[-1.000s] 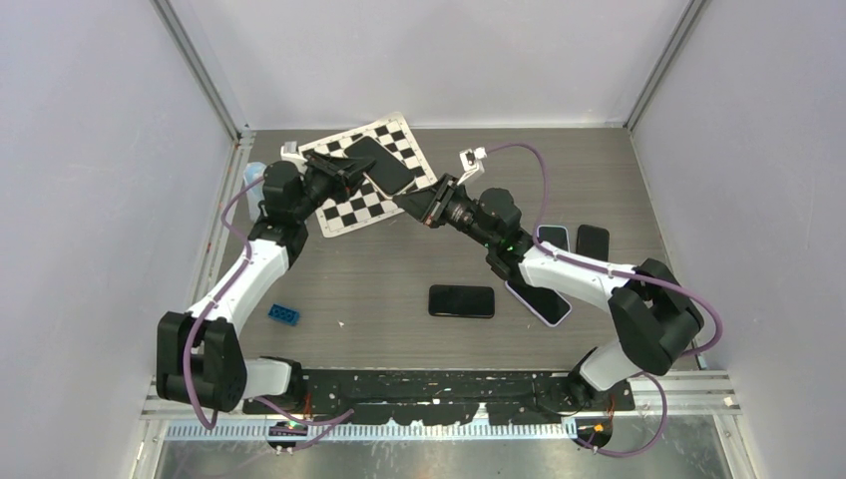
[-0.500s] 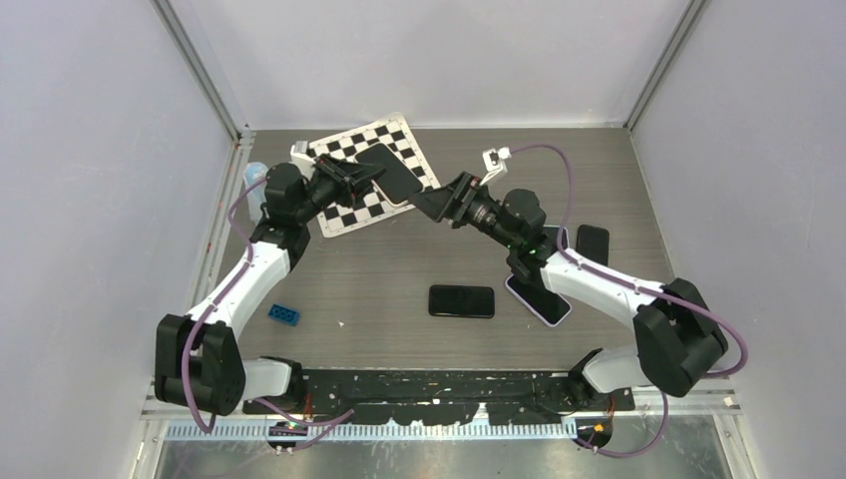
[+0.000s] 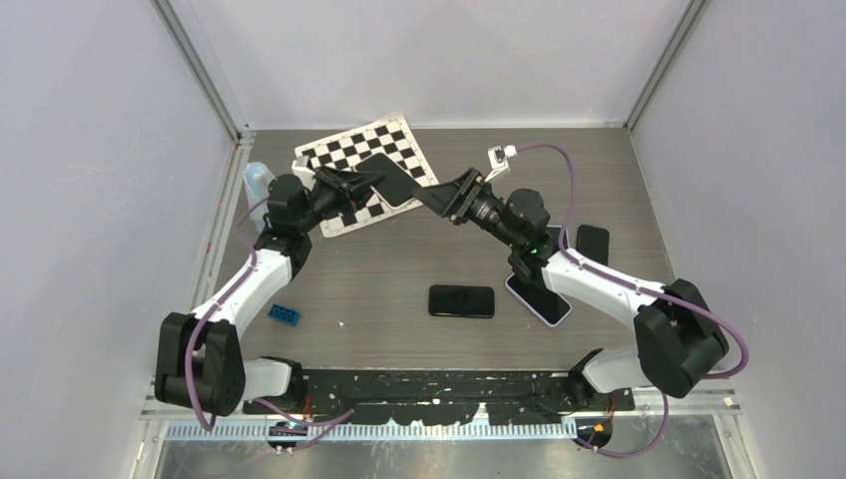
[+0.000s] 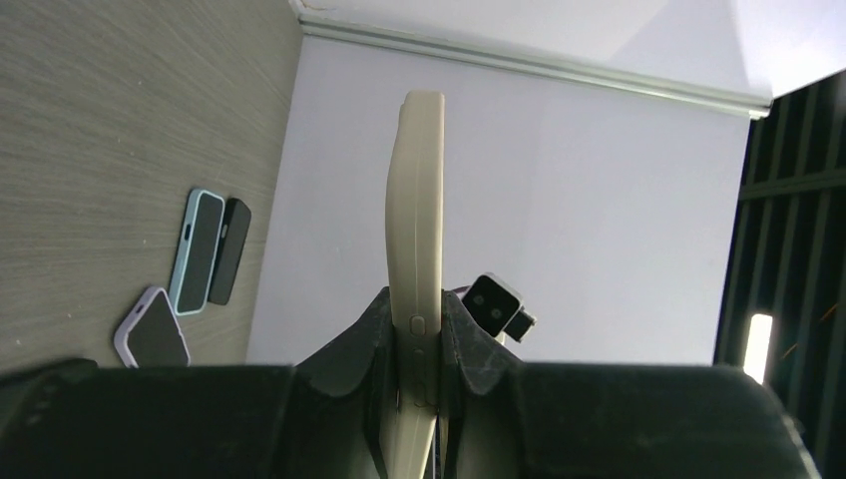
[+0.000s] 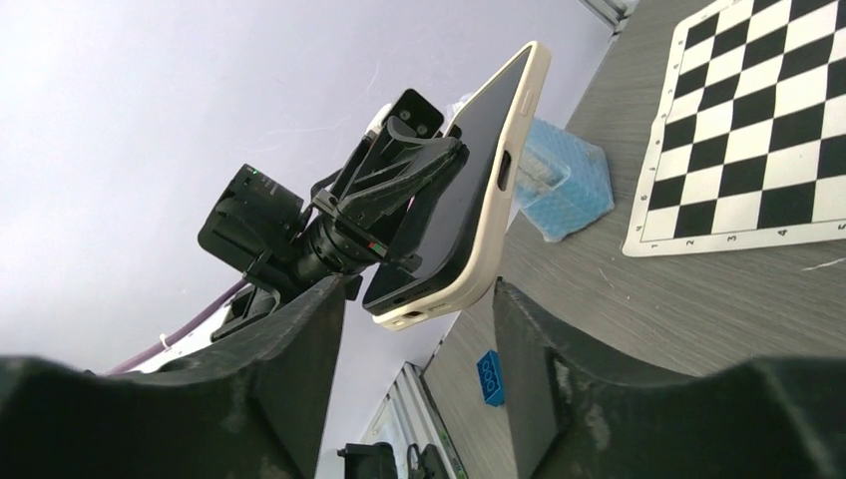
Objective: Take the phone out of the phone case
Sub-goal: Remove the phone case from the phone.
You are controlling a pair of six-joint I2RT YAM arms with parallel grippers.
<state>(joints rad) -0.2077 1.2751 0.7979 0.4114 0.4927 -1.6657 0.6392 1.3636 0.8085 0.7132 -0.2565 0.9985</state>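
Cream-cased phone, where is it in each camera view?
Top external: cream-cased phone upper centre, over the checkerboard edge.
Left wrist: centre, edge-on, upright.
Right wrist: centre, tilted, screen showing.
Shared landmark: the left claw shut on it, in all three.

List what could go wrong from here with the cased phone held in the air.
1. The left gripper clamps the cased phone by one long side, near the middle, above the table; a push from the right gripper could lever it loose and drop it.
2. Its open fingers straddle one free end; closing there may grip case and phone together, separating nothing.
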